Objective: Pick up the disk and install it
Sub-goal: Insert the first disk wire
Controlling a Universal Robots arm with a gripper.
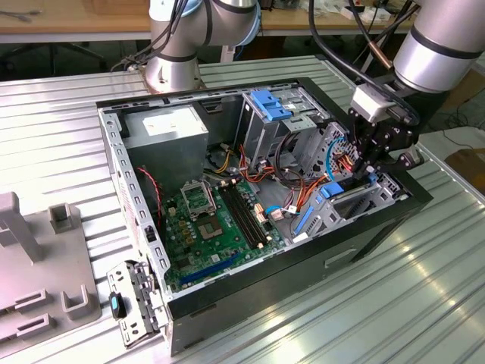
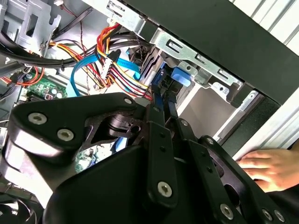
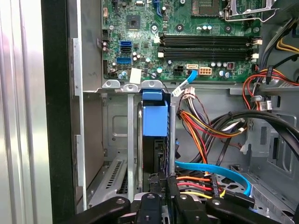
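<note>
Fingers of our gripper (image 1: 369,168) clamp the disk (image 3: 154,120), half-seated in the case's right-hand drive cage (image 3: 126,140); installing calls for straight pressing.

Open black computer case (image 1: 364,243) on ribbed metal table (image 1: 53,152), green motherboard (image 1: 208,227), grey fixture (image 1: 38,280), person's hand (image 2: 268,168)

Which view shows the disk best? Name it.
The first wrist view: the disk stands edge-on in its cage slot, blue carrier facing the camera. In the second wrist view the claw hides most of it; the exterior view shows blue rails.
</note>
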